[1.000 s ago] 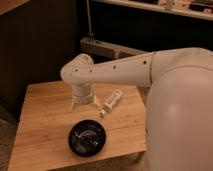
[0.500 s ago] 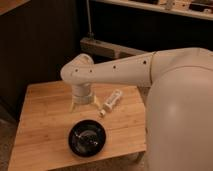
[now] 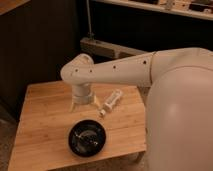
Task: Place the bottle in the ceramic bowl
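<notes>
The bottle (image 3: pixel 111 101), small and cream-white, lies on its side on the wooden table (image 3: pixel 44 116), its narrow end pointing toward the front left. The ceramic bowl (image 3: pixel 87 138), glossy black with a shiny centre, sits near the table's front edge. My gripper (image 3: pixel 84 105) hangs from the white arm, pointing down at the table, just left of the bottle and behind the bowl. It is open with nothing in it. The bottle's cap end lies close to the gripper's right side.
My large white arm (image 3: pixel 175 100) fills the right side and covers the table's right part. A dark wall stands behind the table, and a pale ledge (image 3: pixel 107 48) runs along at the back. Floor shows at the front left.
</notes>
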Motion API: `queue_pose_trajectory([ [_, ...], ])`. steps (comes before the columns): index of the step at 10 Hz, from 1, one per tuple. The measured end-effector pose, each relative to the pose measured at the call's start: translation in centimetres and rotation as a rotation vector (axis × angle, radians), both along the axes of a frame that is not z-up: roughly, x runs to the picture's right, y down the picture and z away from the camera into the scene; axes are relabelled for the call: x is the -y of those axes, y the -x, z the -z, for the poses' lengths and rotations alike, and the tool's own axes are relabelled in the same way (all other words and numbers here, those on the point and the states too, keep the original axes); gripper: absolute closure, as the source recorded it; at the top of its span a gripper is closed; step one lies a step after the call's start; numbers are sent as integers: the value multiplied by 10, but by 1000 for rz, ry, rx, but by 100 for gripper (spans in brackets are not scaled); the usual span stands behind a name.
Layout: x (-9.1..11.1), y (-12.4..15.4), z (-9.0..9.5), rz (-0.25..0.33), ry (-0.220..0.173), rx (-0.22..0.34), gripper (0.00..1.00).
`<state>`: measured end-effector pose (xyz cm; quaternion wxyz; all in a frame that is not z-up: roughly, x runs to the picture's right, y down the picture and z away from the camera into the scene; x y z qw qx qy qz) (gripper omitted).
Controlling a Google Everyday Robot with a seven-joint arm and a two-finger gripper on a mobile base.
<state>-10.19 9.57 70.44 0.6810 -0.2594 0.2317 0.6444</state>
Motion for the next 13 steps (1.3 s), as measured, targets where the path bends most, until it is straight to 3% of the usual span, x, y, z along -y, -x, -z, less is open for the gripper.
queue_pose_trajectory([
  [4,0,0,0,0,0,-1,20],
  [6,7,-2,-3,-3,-21,-12,20],
  [13,41,-27,-52,-40,-80,-54,20],
])
